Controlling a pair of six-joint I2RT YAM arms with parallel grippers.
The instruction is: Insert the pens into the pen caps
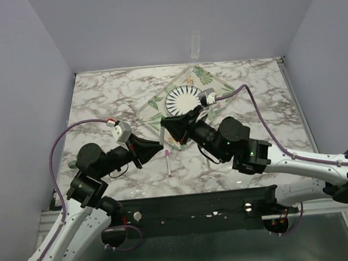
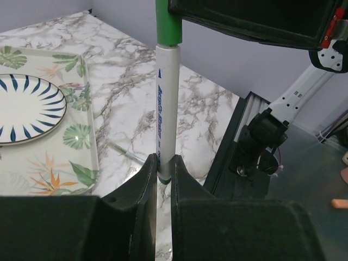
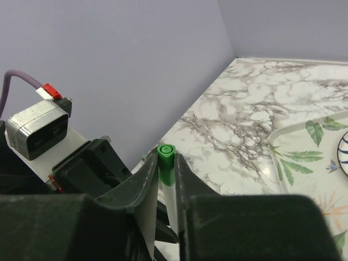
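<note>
Gripping, left arm: the left gripper [image 2: 163, 169] is closed on the lower end of a white pen [image 2: 166, 109]. Its two dark fingers press the barrel from either side, at a thin green band.
Gripping, right arm: the right gripper [image 3: 166, 169] is clamped on the green cap [image 3: 166, 154]. The cap's round end shows between the fingertips.
Pen, position: it is held in the air above the worktop [image 1: 100, 94], between the two arms. In the left wrist view it stands upright, with blue lettering running along the barrel.
Cap, position: in the left wrist view the green cap [image 2: 167, 24] sits directly on the upper end of the barrel. The two are in line and touching, but how deep the barrel sits inside cannot be told.
Arms, overhead view: the left gripper [image 1: 154, 148] and the right gripper [image 1: 166, 126] meet tip to tip just off the near corner of the tray [image 1: 160, 101].
Second pen: a second pen [image 1: 168, 162] lies flat on the marble near the meeting point. It has a pink end and neither gripper touches it.
Tray: it is leaf-patterned and set at an angle on the worktop. It carries a plate [image 1: 184, 99] with dark radial stripes.
Left wrist camera: in the right wrist view the left wrist camera [image 3: 38, 128], a grey box with a purple cable, sits beside the grip.
</note>
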